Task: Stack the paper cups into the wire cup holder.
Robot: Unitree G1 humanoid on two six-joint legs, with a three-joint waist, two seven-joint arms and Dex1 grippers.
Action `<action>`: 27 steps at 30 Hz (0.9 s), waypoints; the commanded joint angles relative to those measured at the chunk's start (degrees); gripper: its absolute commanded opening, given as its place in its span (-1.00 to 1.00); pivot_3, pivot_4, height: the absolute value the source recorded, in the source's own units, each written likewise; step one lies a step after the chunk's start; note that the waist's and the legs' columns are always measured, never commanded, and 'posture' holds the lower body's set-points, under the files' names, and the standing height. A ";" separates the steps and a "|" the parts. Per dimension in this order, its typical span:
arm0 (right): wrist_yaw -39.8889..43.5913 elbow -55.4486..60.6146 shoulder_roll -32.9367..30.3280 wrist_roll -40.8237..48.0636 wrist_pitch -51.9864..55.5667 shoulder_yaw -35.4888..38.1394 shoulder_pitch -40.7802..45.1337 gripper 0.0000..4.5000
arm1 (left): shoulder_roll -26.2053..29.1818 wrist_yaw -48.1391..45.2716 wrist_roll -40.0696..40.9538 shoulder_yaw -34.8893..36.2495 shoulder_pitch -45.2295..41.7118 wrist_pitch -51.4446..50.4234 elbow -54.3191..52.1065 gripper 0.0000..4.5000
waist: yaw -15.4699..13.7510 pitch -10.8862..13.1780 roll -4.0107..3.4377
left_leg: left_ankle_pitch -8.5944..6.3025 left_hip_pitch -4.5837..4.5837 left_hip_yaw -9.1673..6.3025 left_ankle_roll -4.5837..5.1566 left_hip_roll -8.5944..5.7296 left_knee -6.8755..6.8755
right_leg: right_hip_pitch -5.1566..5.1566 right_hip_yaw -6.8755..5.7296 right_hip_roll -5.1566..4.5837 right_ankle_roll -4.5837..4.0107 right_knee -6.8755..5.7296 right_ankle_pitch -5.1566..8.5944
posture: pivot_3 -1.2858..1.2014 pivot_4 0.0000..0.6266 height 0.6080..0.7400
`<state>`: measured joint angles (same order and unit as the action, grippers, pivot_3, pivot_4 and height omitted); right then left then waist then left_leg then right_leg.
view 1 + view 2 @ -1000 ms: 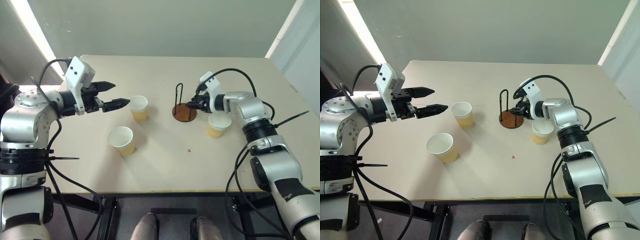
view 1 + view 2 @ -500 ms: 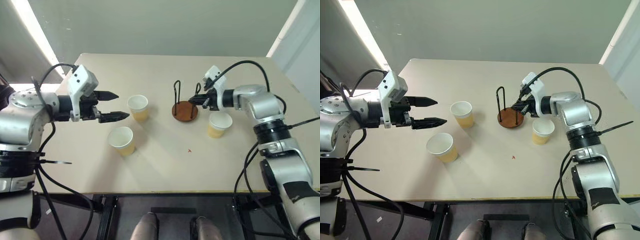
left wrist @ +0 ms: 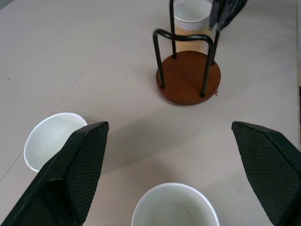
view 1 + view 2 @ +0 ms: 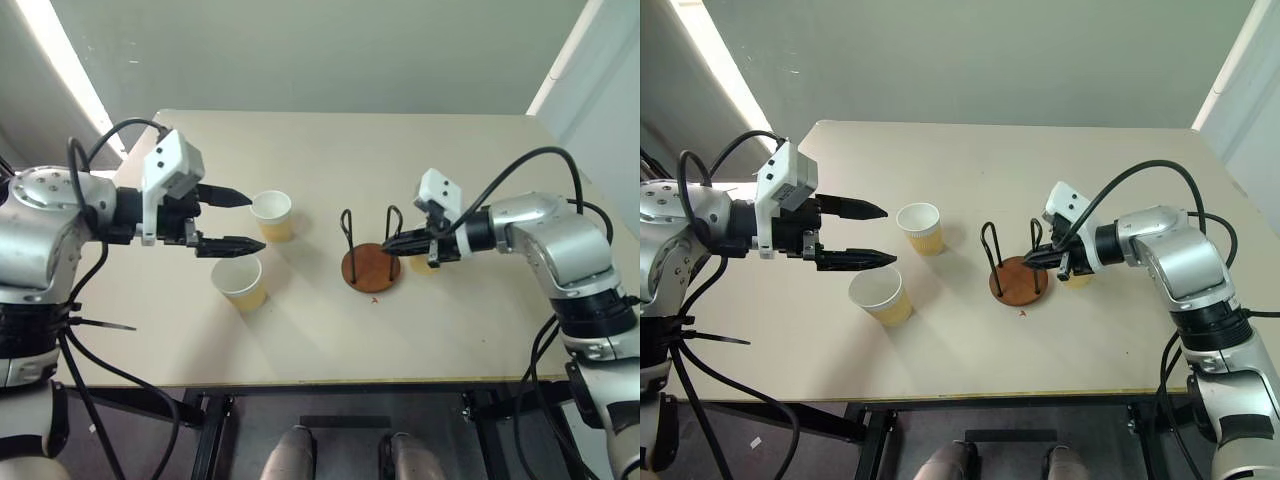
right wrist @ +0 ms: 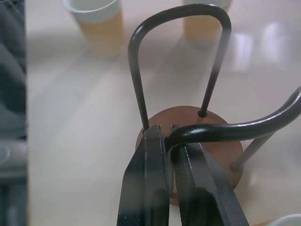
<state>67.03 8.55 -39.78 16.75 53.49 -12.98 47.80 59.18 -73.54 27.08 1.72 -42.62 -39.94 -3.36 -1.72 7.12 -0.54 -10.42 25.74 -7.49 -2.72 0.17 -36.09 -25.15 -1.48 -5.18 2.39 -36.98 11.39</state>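
Our right gripper (image 4: 410, 242) pinches a wire loop of the holder (image 4: 370, 268) mid-table; our left gripper (image 4: 243, 220) gapes above two cups (image 4: 241, 281). Tugging risks tipping the holder over.

Desk (image 4: 300, 330): pale beige top, matte. On it stand three paper cups, all upright and open-mouthed: one (image 4: 271, 215) toward the far left, one (image 4: 240, 282) nearer the front edge just beside it, one (image 3: 190, 22) just right of the wire cup holder (image 4: 370, 262). The holder stands near the middle, empty, by a small red mark (image 4: 374, 297).
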 commanded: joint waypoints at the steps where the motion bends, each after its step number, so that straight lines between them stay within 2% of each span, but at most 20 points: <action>1: -0.37 4.26 -1.16 1.83 0.99 0.00 -0.43 -0.98 | 0.44 -0.37 -0.13 0.33 -1.53 1.08 -0.42 1.00 | 0.01 0.00 0.01 | 0.01 0.00 0.00 0.06 0.00 0.00 | 0.00 0.00 0.00 0.01 0.00 -0.03 | 0.03 -0.52 1.00; 10: -2.20 2.13 -1.99 -1.05 -2.99 -3.60 -2.47 -0.98 | 0.07 0.01 -0.45 -0.17 -1.81 1.98 0.31 1.00 | 0.02 -0.01 0.02 | 0.05 -0.02 -0.01 0.14 0.00 0.00 | 0.00 0.00 0.01 -0.02 -0.01 -0.10 | 0.03 -0.52 1.00; 14: -2.08 0.94 -2.67 -1.81 -4.78 -4.58 -3.36 -0.50 | -0.01 0.46 -0.41 0.00 -1.48 1.97 0.15 1.00 | -0.01 -0.03 0.06 | 0.01 -0.02 -0.02 0.22 0.00 0.00 | 0.01 0.00 0.01 -0.03 -0.01 -0.10 | 0.03 -0.52 1.00; 20: -1.69 1.18 -3.73 -1.98 -4.97 -4.79 -4.53 0.39 | 0.04 0.75 -0.36 0.13 -1.38 1.83 0.00 1.00 | 0.01 -0.03 0.06 | 0.02 -0.01 -0.01 0.21 0.00 -0.01 | 0.01 0.00 0.01 -0.01 -0.01 -0.11 | 0.03 -0.52 1.00; 27: 0.53 5.33 -8.79 -0.38 -4.44 -3.20 -7.59 0.39 | -0.28 0.86 -0.15 0.15 -1.46 1.88 -0.17 1.00 | -0.09 -0.04 0.07 | 0.03 0.05 -0.01 0.19 -0.01 -0.03 | 0.02 0.00 0.01 0.01 0.03 -0.12 | 0.03 -0.52 1.00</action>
<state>66.61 10.95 -47.19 15.09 49.18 -18.59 40.18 58.76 -73.13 26.99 1.01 -42.87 -38.81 -2.47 -1.81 7.08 -0.47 -10.39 25.78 -7.50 -2.54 0.16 -36.12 -25.14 -1.48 -5.17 2.40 -36.95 11.26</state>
